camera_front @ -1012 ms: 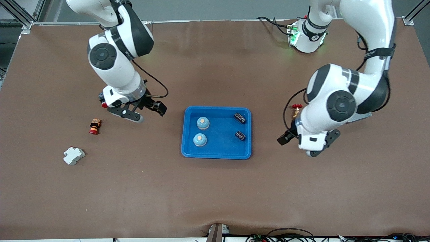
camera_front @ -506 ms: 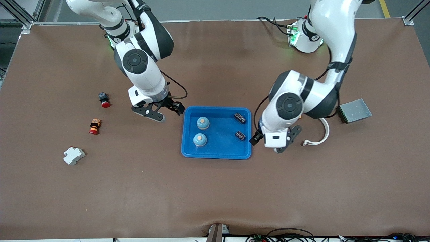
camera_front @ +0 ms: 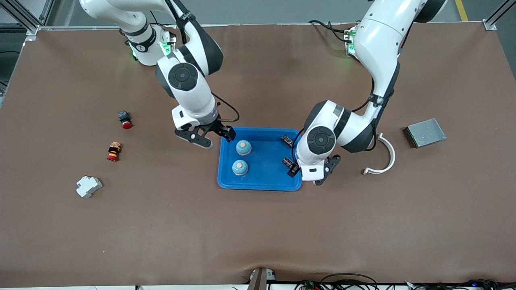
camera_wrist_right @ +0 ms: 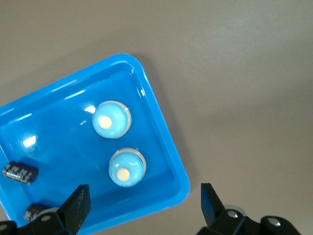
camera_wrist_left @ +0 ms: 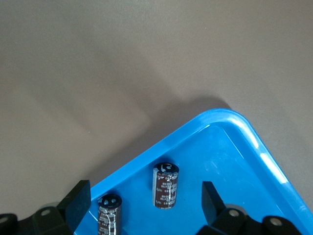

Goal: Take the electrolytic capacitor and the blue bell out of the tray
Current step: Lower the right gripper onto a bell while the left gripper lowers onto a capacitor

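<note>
Left tool point(camera_front: 309, 175), jaws spread wide and holding nothing, is hanging over the blue tray's point(camera_front: 258, 184) edge toward the left arm's end, just above two capacitors point(camera_wrist_left: 166, 186) lying inside. Right tool point(camera_front: 213, 137), equally wide and empty, is hovering over the tray's edge toward the right arm's end, beside two bells point(camera_front: 243, 147) sitting in the tray on the tabletop point(camera_front: 258, 233).
</note>
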Robot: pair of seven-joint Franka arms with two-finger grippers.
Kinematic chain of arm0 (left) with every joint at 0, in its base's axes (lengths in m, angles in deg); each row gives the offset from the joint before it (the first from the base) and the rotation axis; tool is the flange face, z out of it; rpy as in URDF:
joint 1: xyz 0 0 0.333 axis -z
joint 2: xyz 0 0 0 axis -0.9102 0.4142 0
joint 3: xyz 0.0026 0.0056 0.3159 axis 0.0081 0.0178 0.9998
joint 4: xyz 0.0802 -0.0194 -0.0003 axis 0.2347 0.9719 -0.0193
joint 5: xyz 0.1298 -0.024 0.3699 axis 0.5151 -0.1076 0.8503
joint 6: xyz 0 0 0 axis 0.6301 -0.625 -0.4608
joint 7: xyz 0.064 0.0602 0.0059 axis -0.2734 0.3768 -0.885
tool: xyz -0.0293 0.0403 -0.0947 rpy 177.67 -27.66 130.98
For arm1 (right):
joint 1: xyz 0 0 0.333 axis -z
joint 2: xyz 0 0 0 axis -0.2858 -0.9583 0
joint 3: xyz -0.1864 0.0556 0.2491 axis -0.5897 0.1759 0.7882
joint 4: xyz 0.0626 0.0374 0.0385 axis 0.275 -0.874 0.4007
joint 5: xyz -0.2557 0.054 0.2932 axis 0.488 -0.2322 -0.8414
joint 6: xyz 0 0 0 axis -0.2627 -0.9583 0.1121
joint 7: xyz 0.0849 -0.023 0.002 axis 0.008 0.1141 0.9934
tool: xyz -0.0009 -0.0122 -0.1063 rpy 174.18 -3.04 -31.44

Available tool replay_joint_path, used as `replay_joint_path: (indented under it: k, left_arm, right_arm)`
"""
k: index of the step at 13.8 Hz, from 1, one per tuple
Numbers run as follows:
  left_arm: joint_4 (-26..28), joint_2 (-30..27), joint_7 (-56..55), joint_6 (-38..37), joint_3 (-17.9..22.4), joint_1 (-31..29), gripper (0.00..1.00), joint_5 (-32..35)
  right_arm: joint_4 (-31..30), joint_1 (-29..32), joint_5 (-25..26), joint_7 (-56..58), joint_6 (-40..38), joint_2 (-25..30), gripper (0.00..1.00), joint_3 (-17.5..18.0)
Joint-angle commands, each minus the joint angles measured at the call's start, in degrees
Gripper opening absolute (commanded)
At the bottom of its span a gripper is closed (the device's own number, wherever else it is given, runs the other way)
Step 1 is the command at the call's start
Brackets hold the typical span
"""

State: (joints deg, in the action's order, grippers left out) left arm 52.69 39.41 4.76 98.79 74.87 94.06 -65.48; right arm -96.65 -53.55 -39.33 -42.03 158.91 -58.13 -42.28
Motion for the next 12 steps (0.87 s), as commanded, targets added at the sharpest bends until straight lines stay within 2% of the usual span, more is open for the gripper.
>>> replay_joint_path:
  k: [1,6,9,12]
  left_arm:
    - [-0.98,0.07,-3.08,1.72,0.29,2.05,1.00,-0.81]
    - [-0.98,2.62,-4.14,5.68,0.38,3.46,1.00,-0.73]
    - [-0.98,4.02,-4.05,7.27,0.38,3.82,1.00,-0.38]
    - [-0.98,5.52,-4.14,8.76,0.64,4.70,1.00,-0.20]
  right_arm:
    - [6.32,-1.19,0.29,-2.80,-0.70,-4.89,1.00,-0.55]
    - [6.77,-1.90,0.29,-2.89,1.32,-8.67,1.00,-0.55]
    - [6.68,-3.12,0.38,-4.64,7.46,-12.45,1.00,-0.64]
    - [6.77,-4.71,0.64,-5.70,9.05,-15.00,1.00,-0.90]
